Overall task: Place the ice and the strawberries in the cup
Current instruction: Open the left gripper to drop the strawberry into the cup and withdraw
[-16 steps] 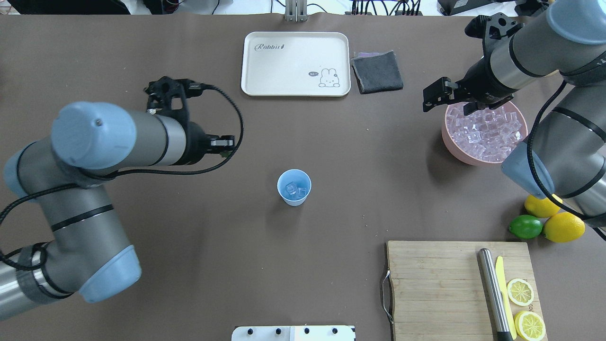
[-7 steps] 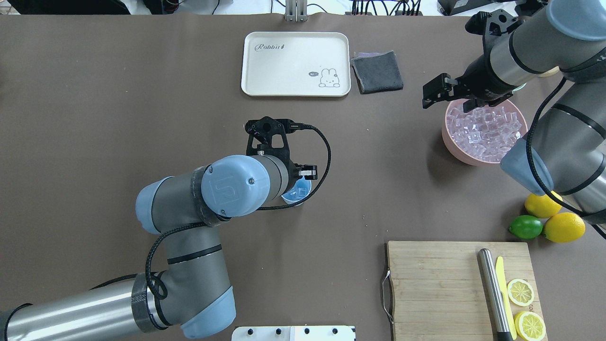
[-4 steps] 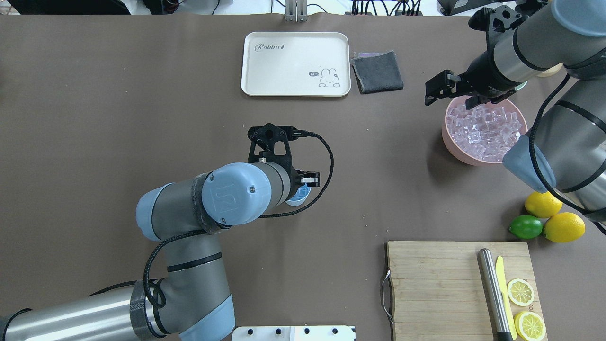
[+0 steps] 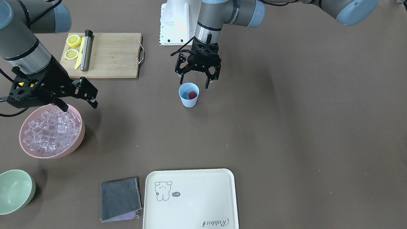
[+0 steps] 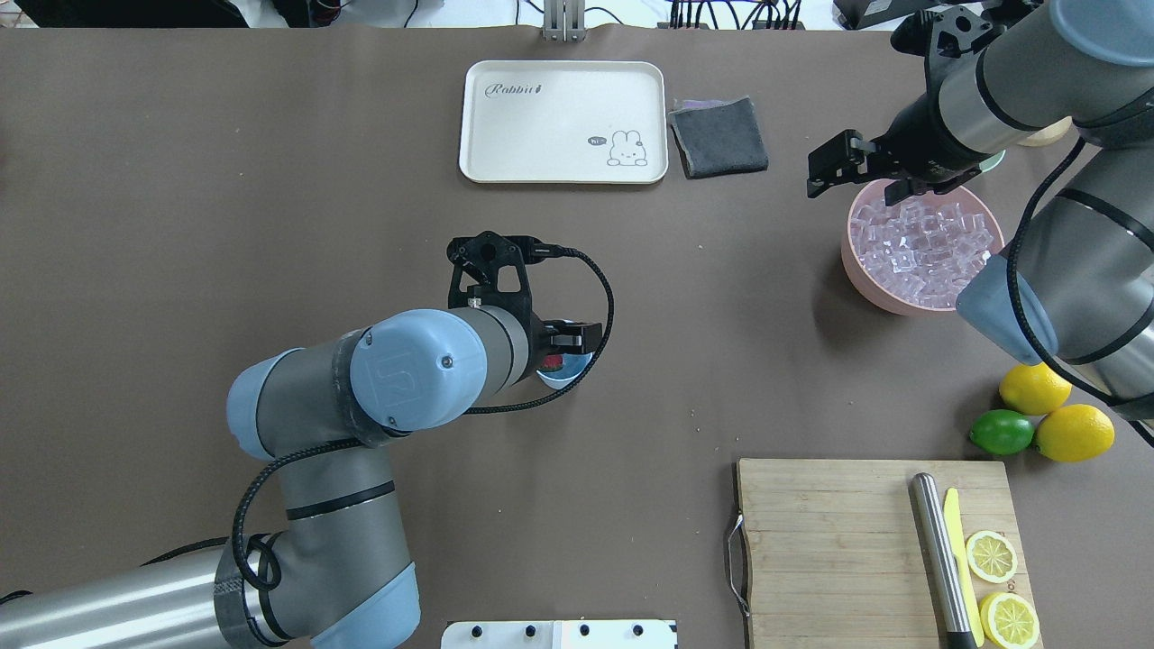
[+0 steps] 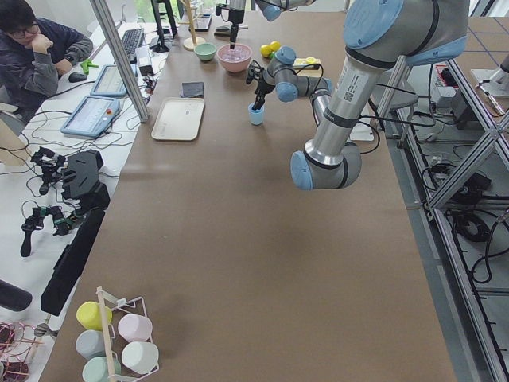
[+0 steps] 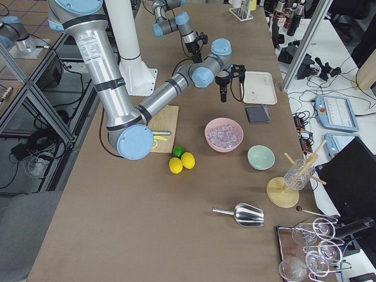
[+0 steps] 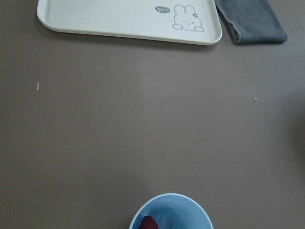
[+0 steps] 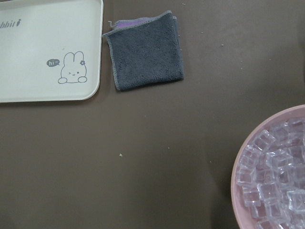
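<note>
The light blue cup (image 4: 189, 99) stands mid-table. A small red strawberry (image 4: 192, 95) lies inside it, and it also shows in the overhead view (image 5: 552, 363) and the left wrist view (image 8: 148, 223). A pale ice cube (image 8: 165, 221) sits beside it in the cup. My left gripper (image 4: 194, 81) hangs open and empty just above the cup (image 5: 572, 373), partly hiding it from overhead. Many ice cubes (image 4: 51, 130) fill a pink bowl (image 4: 80, 135). My right gripper (image 4: 78, 103) is open and empty over that bowl's edge (image 5: 852, 261).
A cream rabbit tray (image 5: 563, 122) and a grey cloth (image 5: 718, 136) lie at the far side. A cutting board (image 5: 838, 541) holds lemon slices, a knife and a steel muddler. Two lemons and a lime (image 5: 1001, 431) lie near it. A pale green bowl (image 4: 14, 190) stands beyond the pink bowl.
My left arm swung in from the left to above the cup and has since shifted slightly left. The strawberry now lies in the cup. My right gripper drifted slightly toward the far side.
</note>
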`<state>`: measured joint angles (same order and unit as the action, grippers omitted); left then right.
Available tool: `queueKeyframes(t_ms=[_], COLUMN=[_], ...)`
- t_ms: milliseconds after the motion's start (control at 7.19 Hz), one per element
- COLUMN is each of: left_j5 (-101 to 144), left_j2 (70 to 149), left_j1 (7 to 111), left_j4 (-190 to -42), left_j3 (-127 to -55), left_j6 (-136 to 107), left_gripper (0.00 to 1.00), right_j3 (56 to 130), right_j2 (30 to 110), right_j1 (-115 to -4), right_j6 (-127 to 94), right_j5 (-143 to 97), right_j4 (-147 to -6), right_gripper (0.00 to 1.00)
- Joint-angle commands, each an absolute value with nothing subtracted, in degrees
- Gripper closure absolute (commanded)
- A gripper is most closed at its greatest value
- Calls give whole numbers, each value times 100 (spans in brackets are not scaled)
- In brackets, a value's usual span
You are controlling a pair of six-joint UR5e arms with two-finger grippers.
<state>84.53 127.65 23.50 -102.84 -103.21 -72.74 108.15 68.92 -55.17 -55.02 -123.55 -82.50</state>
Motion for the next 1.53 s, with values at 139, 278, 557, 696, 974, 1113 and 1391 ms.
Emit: queueKeyframes(t_ms=[139, 278, 557, 696, 974, 1113, 1391], left_j5=[8965, 8913, 8543, 8743, 10948, 11682, 12285], left_j2=[12744, 12657, 12177, 12042, 11280, 11076, 10890], left_j1=[3715, 3787, 4138, 4540, 5750, 6549, 8096], left_j4=[-9966, -10150, -11788, -11786, -11194, -10649, -9045], left_j3=[-10434, -10189, -9598, -9615, -9615, -9641, -9633], left_j6=[-6364, -6207, -6144, -5735, -4312, -3445, -629], left_gripper=[2, 2, 2, 2, 2, 2, 2], right_j3=[10811, 10811, 10810, 10811, 10811, 10811, 10732], right_j2=[6838, 6838, 6838, 6838, 6847, 6864, 7012], right_j1=[-5502, -5493, -5449, -5432, -5432, -5440, -5921], right_j6=[-5546, -5546, -5546, -5546, -5494, -5476, -4988], right_j5=[-12357, -12357, -12357, -12357, -12366, -12375, -12540], right_j4=[-8244, -8244, -8235, -8235, -8244, -8253, -8349], right_gripper=[1, 1, 1, 1, 1, 1, 1])
